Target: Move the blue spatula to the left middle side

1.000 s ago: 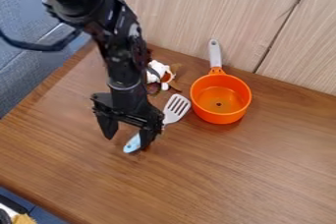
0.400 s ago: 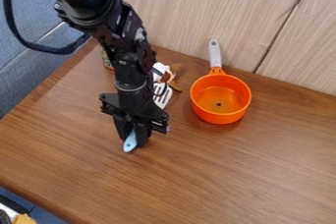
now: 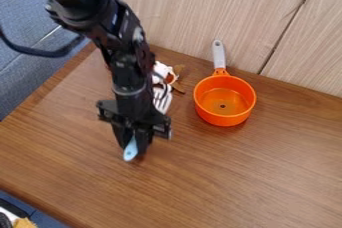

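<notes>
Grips the blue-handled slotted spatula (image 3: 130, 152) by its handle, with the tool (image 3: 135, 149) narrowed around it, left of centre at the worktop (image 3: 234, 172). Points the slotted head backward, near a white-and-brown toy (image 3: 164, 70). Sits left of the orange saucepan (image 3: 223, 116).

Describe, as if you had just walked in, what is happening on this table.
A black robot arm has its tool closed around the light-blue handle of a spatula, whose pale slotted head shows beside the arm. Whether the spatula is off the table is hard to tell. An orange pot stands to the right in the picture, untouched.
</notes>
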`<state>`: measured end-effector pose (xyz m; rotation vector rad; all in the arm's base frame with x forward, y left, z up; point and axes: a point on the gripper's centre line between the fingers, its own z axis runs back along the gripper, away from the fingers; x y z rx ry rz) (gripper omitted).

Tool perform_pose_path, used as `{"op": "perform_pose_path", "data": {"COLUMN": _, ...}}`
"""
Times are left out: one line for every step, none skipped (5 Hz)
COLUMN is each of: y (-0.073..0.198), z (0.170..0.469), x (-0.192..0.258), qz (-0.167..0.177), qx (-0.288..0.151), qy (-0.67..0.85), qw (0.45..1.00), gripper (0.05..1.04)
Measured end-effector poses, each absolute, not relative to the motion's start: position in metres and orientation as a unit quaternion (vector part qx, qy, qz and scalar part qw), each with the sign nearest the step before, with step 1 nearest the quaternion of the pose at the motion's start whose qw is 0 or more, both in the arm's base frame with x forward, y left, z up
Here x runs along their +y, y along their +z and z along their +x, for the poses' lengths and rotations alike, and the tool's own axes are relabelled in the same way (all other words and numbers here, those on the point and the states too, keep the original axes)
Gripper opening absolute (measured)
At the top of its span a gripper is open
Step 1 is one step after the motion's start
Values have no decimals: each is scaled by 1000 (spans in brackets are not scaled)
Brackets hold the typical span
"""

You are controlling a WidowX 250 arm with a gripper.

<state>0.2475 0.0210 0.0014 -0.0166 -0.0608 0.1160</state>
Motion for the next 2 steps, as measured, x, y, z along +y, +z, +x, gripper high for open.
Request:
{"op": "perform_pose_path", "data": {"y": 25, "z": 233, "x": 32, "qz": -29, "qx": -45, "qy": 162, "qw": 985, "gripper": 328}}
{"op": "perform_pose_path", "data": {"y": 46, "z": 216, "x": 55, "qz": -27, "qx": -78, "qy": 240, "qw": 967, "gripper": 328}}
